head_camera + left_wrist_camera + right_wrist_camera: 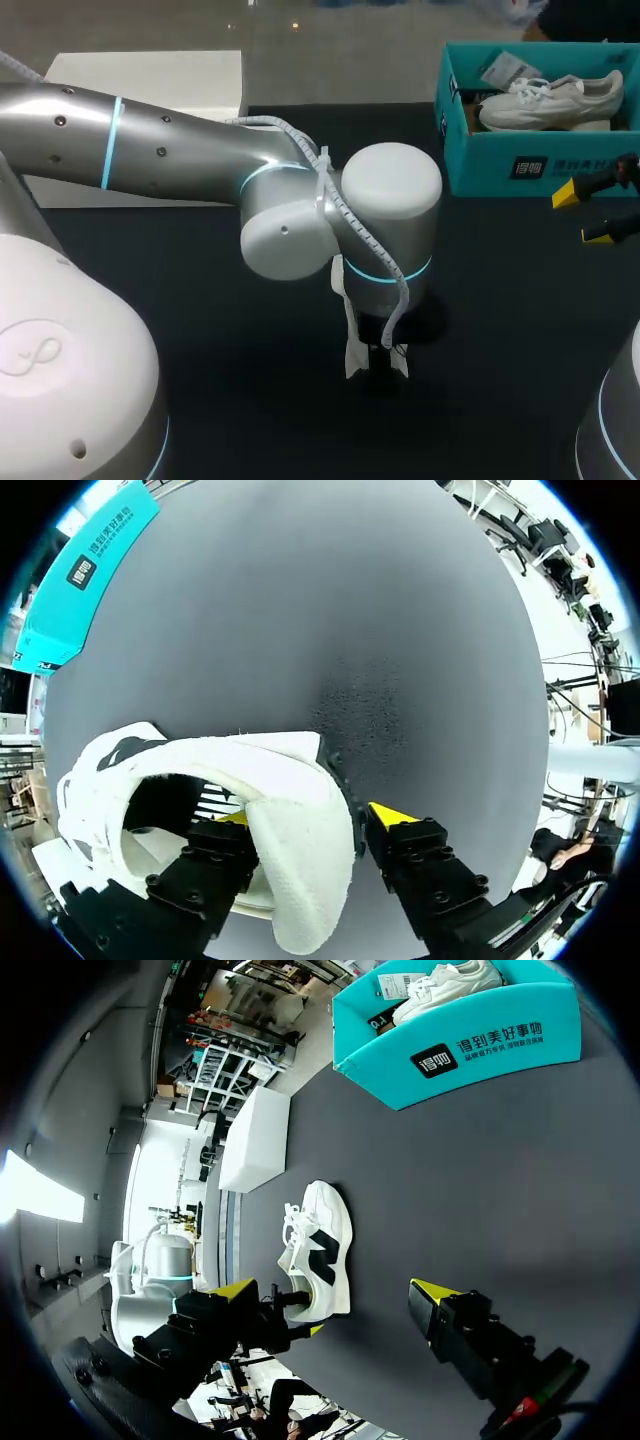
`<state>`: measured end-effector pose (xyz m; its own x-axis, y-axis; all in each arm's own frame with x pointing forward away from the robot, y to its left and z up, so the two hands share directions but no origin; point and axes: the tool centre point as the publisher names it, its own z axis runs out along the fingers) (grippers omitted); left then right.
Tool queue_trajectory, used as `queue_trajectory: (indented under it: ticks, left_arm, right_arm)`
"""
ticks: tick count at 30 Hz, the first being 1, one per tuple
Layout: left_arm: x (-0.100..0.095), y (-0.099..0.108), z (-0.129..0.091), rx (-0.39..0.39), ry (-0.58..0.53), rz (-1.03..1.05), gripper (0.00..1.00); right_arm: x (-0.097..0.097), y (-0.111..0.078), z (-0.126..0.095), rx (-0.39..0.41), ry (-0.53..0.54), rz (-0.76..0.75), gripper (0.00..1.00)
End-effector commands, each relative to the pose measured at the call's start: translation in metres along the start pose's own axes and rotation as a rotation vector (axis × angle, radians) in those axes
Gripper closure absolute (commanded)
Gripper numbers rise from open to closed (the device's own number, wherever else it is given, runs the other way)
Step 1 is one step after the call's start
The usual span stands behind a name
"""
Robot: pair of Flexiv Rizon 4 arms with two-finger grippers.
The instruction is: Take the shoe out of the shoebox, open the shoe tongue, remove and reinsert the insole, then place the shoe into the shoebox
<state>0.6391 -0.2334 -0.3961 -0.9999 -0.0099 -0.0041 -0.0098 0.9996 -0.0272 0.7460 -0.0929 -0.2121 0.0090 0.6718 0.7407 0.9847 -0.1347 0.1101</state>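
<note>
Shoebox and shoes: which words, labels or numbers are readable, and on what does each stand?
Shoebox side: dark logo square, white characters, too small to quote surely.
Tag inside it: print blurred, unreadable.
Shoe outside the box: dark side mark, no words.

White characters on a black label (pixel 530 167) on the teal shoebox (pixel 480 165) side, printed tag (pixel 508 68) inside it, illegible

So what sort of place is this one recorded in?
Likely a robot test bench for shoe handling: a black table, a teal shoebox holding a white shoe, and a second shoe in the left gripper.
</note>
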Motion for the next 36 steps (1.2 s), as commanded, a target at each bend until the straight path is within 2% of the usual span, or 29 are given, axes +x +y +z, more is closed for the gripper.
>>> queue_trajectory:
  ticks: [1,6,11,13,19,21,22,23,25,32,36]
  left_arm:
    - [0.002,-0.008,0.003,-0.015,0.007,-0.002,1.00]
    - [0.009,-0.007,-0.002,-0.018,0.021,-0.042,1.00]
    - [0.011,-0.005,-0.023,-0.019,0.025,-0.105,1.00]
    - [0.010,-0.005,-0.035,-0.061,0.019,-0.124,1.00]
    - [0.004,-0.004,-0.076,-0.084,0.024,-0.149,1.00]
    - [0.000,-0.004,-0.092,-0.089,0.044,-0.169,1.00]
    - [-0.004,-0.003,-0.099,-0.079,0.107,-0.197,1.00]
    - [-0.009,-0.001,-0.105,-0.096,0.110,-0.238,1.00]
    - [-0.012,0.000,-0.119,-0.124,0.072,-0.245,1.00]
    - [-0.020,0.004,-0.176,-0.080,0.010,-0.237,1.00]
    - [-0.020,-0.001,-0.198,-0.066,-0.041,-0.184,1.00]
  right_arm:
    - [0.000,-0.001,0.000,-0.002,-0.003,0.001,0.00]
    - [0.000,-0.001,0.000,-0.002,-0.003,0.001,0.00]
    - [0.000,-0.001,0.000,-0.002,-0.003,0.001,0.00]
    - [0.000,-0.001,0.000,-0.002,-0.003,0.001,0.00]
    - [0.000,-0.001,0.000,-0.002,-0.003,0.001,0.00]
    - [0.000,-0.001,0.000,-0.002,-0.003,0.001,0.00]
    - [0.000,-0.001,0.000,-0.002,-0.003,0.001,0.00]
    - [0.000,-0.001,0.000,-0.002,-0.003,0.001,0.00]
    - [0.000,-0.001,0.000,-0.002,-0.003,0.001,0.00]
    - [0.000,-0.001,0.000,-0.002,-0.003,0.001,0.00]
    - [0.000,-0.001,0.000,-0.002,-0.003,0.001,0.00]
